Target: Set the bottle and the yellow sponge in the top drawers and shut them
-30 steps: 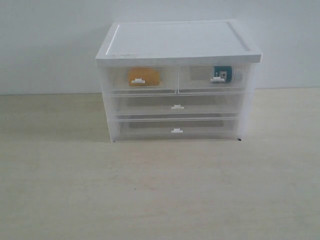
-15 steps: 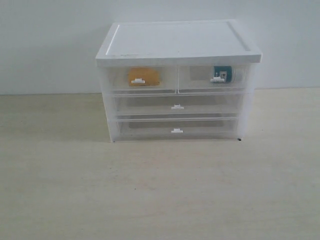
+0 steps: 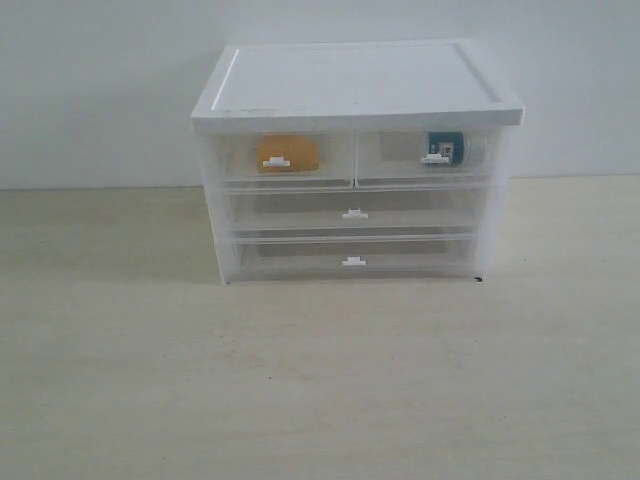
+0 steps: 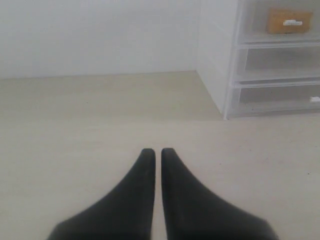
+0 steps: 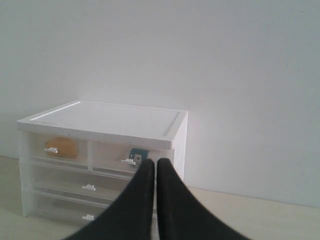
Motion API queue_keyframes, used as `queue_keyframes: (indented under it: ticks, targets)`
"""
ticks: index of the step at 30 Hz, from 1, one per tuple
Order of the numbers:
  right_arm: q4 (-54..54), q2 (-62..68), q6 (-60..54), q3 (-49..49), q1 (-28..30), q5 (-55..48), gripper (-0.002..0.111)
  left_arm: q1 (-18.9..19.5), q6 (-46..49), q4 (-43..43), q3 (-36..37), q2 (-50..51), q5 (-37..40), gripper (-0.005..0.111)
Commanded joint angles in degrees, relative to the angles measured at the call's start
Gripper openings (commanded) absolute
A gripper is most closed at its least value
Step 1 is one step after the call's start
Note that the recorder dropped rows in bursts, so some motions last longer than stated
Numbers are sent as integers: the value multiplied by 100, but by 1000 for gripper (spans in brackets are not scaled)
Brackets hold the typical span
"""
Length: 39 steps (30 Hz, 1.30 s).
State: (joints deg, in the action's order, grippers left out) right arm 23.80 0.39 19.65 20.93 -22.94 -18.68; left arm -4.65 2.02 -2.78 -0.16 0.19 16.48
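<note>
We appear to be at a bare lab test bench: a pale wood-grain tabletop (image 4: 75,125) beneath our left gripper (image 4: 156,150), a plain white wall (image 5: 240,75) beyond our right gripper (image 5: 152,161), one plastic drawer cabinet (image 5: 105,120) ahead of it.

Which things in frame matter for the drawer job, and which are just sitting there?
Job: yellow sponge in left top drawer; bottle in right top drawer.
Idle: middle drawer, bottom drawer, table.
</note>
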Motion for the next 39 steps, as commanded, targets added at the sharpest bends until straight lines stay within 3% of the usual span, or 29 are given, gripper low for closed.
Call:
queue_keyframes:
  ticks: [1, 12, 20, 30, 33, 34, 39]
  targets:
    - [32, -39, -11, -19, 10, 17, 0, 22, -34, 25, 16, -19, 27, 4]
    - [87, -39, -11, -19, 10, 21, 0, 22, -34, 25, 16, -19, 27, 4]
    - [-604, -39, 130, -29, 1173, -304, 0, 22, -36, 72, 16, -19, 27, 4]
    - [-741, -39, 63, -29, 1262, -502, 0, 22, -36, 72, 16, -19, 27, 4]
    - [-1627, -39, -1124, -267, 1262, -388, 0, 22, -36, 72, 16, -19, 27, 4]
    - [-2293, -39, -2012, -465, 1262, -340, 0, 22, -36, 72, 16, -19, 27, 4]
    - [-2610, -39, -2300, -1476, 1262, -149, 0, 22, -36, 72, 16, -19, 27, 4]
